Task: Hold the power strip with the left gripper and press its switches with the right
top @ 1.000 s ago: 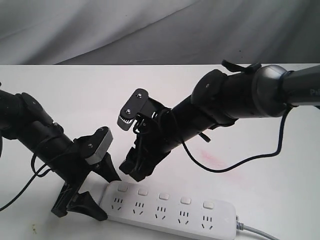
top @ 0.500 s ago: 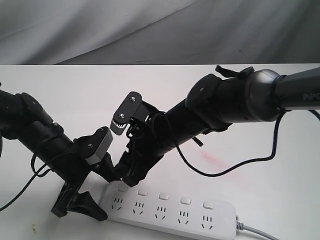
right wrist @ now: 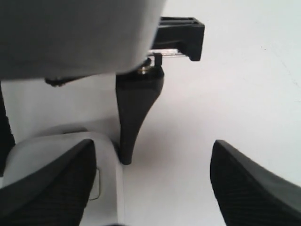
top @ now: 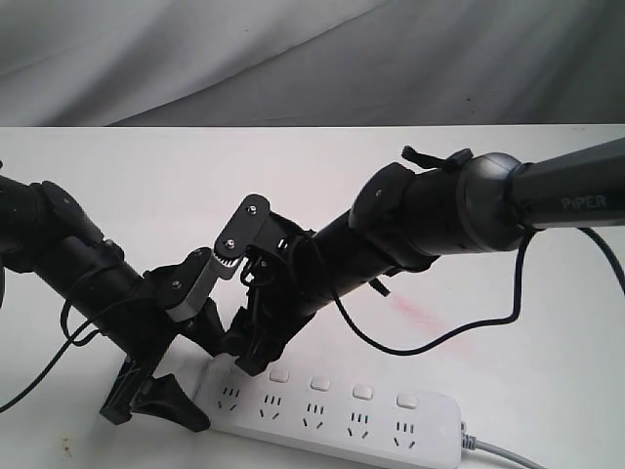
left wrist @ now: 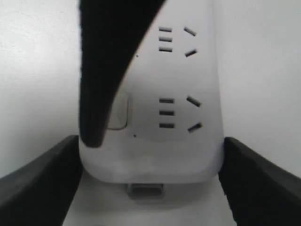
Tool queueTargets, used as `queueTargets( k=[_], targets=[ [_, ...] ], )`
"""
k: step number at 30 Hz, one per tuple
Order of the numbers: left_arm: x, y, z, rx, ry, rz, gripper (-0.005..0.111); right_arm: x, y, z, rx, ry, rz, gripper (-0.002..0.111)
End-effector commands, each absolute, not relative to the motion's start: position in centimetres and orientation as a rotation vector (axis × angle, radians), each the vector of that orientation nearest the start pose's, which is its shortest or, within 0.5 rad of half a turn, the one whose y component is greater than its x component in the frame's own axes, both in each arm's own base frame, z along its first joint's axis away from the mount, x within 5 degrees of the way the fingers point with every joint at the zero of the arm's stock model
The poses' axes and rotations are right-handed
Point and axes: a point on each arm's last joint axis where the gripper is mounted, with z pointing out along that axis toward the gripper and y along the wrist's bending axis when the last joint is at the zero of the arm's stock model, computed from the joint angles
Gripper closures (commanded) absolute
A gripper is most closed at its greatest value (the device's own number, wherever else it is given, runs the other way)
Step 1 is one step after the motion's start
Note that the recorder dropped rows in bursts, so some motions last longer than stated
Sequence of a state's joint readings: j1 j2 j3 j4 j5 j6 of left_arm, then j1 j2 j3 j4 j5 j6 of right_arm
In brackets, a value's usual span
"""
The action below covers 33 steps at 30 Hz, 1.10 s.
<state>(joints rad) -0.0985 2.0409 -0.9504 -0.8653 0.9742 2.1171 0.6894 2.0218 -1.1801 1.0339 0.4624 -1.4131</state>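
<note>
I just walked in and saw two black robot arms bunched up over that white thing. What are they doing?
Both arms are working on a white power strip lying on the table. The left gripper has its fingers against both sides of the strip's end, holding it. The right gripper is open, and one of its fingers is down on the end switch, the one nearest the left gripper. Whether that switch is actually pressed in cannot be told.
</note>
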Motion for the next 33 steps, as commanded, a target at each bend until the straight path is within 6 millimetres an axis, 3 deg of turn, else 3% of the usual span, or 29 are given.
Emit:
queueTargets(
  k=[1,10,12,16,18,21,23,30,33],
  targets=[
    [28.4,-8.0,6.9,2.043,1.951,-0.853,0.057,28.8,28.2,13.8,-1.490,2.075,0.590,0.045],
    [28.4,-8.0,6.9,2.043,1.951,-0.853,0.057,28.5,28.2,10.4,-1.560,2.151,0.616,0.045],
    [28.4,-8.0,6.9,2.043,1.951,-0.853,0.057,28.6,28.1,11.0,-1.575,2.127,0.600,0.045],
    [28.4,-8.0,6.9,2.043,1.951,-0.853,0.057,28.9,28.0,15.3,-1.504,2.021,0.542,0.045],
    [28.4,-8.0,6.9,2.043,1.951,-0.853,0.057,28.9,28.0,15.9,-1.492,2.010,0.548,0.045],
    [28.5,-8.0,6.9,2.042,1.952,-0.849,0.057,28.1,27.7,11.2,-1.572,2.135,0.592,0.045],
    [28.5,-8.0,6.9,2.042,1.952,-0.849,0.057,27.9,27.4,9.7,-1.594,2.180,0.580,0.045],
    [28.5,-8.0,6.9,2.042,1.952,-0.849,0.057,28.2,27.4,16.2,-1.495,2.024,0.551,0.048],
    [28.5,-8.0,6.9,2.042,1.952,-0.849,0.057,28.2,27.3,17.4,-1.484,1.994,0.545,0.048]
  ],
)
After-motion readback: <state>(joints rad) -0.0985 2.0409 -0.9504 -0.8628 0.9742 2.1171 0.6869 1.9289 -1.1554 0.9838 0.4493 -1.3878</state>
